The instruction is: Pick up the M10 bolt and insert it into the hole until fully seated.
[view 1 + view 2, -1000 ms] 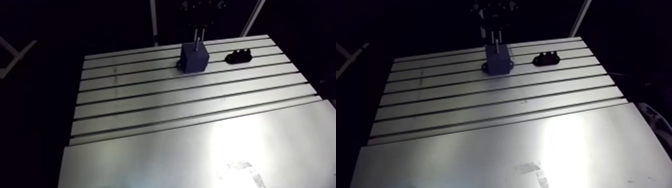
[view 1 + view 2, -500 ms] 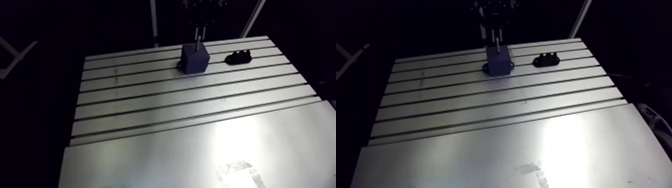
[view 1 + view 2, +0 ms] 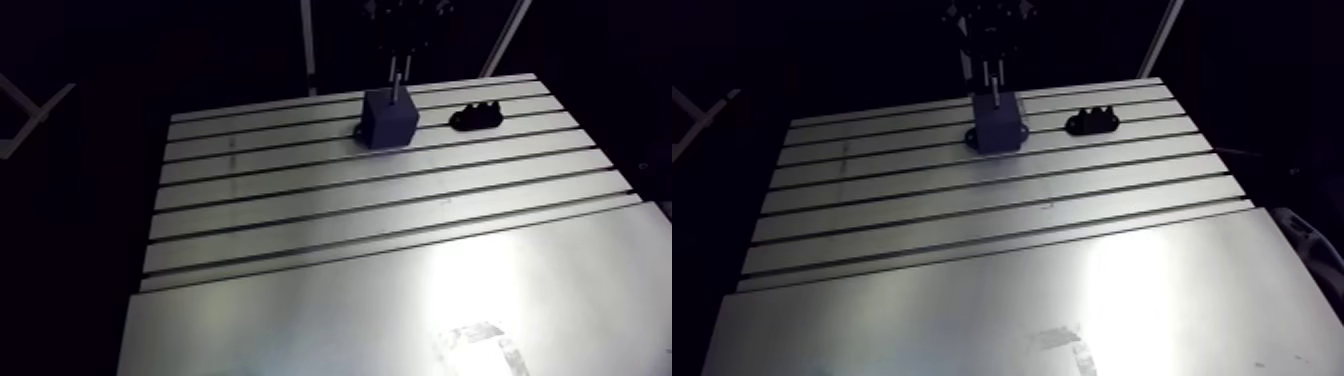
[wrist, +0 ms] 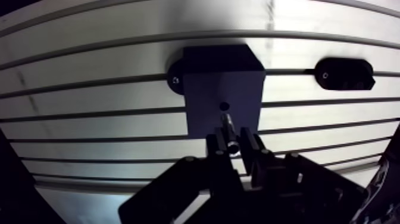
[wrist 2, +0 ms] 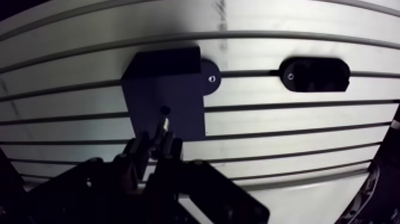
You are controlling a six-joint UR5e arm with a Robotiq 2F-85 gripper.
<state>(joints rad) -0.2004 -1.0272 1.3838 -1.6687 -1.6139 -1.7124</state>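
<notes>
Little had shifted since earlier: gripper [image 4: 233,142] stayed clamped on the M10 bolt [image 4: 228,124], held upright with its tip pointing down just short of the hole [image 4: 224,106] atop the dark block [image 4: 223,83] on the table's [image 3: 300,200] far side.

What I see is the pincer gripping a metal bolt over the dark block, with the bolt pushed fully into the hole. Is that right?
Not quite. The pincer does grip the bolt over the dark block, but the bolt is not in the hole. The wrist view shows the hole open, with the bolt's tip short of it.
</notes>
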